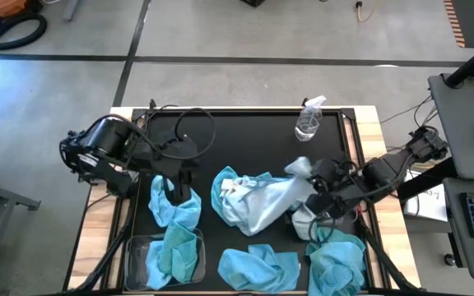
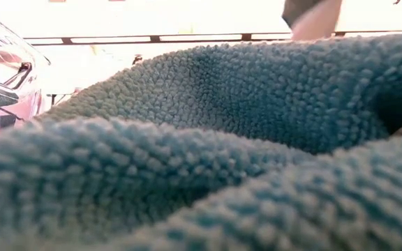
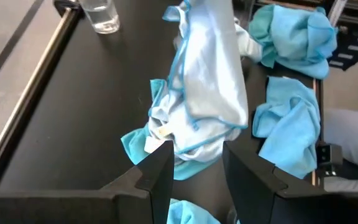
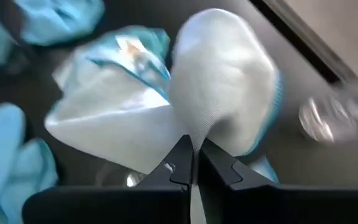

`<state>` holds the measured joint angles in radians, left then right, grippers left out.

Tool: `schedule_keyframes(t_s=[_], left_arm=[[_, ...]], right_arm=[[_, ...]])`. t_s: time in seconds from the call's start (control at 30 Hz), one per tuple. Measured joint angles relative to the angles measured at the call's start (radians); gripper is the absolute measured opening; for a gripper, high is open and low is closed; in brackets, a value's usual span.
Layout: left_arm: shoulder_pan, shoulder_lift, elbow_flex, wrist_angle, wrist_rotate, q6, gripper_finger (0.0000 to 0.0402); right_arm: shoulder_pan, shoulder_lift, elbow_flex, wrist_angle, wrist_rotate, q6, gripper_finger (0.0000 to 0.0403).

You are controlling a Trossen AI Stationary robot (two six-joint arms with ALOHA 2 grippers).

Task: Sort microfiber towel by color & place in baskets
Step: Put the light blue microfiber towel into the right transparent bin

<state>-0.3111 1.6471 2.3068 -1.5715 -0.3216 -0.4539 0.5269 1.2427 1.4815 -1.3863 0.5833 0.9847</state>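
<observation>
Right wrist view: a pale towel (image 4: 219, 81) is pinched between the closed fingers of the right gripper (image 4: 193, 163) and lifted off the middle heap. It should be raised fully clear before being carried to a basket (image 1: 164, 261). The left gripper (image 3: 194, 163) hovers spread, empty.

Both arms are dark, near black, built of rounded joint housings linked by slimmer tubes. The left arm (image 1: 109, 148) ends in a bulky cylindrical section with small pale markings, and thin black cables loop away from it in wide curls. The right arm (image 1: 385, 173) looks slimmer, its segments joined by blocky knuckles, with what may be a cable running alongside. The left gripper (image 3: 194, 171) has two flat, matt black fingers with bevelled, angular tips. The right gripper (image 4: 192, 163) has the same black fingers, each tapering to a narrow point with a small notch.
</observation>
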Motion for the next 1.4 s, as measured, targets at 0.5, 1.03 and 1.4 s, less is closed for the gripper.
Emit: schedule_keyframes(t_s=[0.5, 1.03, 1.4], left_arm=[[-0.002, -0.024, -0.007, 0.000, -0.082, 0.020, 0.0123], [-0.002, -0.026, -0.013, 0.000, -0.084, 0.034, 0.0124], [-0.002, -0.032, -0.041, 0.000, -0.084, 0.034, 0.0123]], right_arm=[[0.148, -0.010, 0.095, -0.088, -0.074, 0.217, 0.0009], [0.195, -0.009, 0.386, 0.272, 0.100, -0.308, 0.0009], [0.196, -0.010, 0.484, -0.004, 0.037, -0.178, 0.0009]])
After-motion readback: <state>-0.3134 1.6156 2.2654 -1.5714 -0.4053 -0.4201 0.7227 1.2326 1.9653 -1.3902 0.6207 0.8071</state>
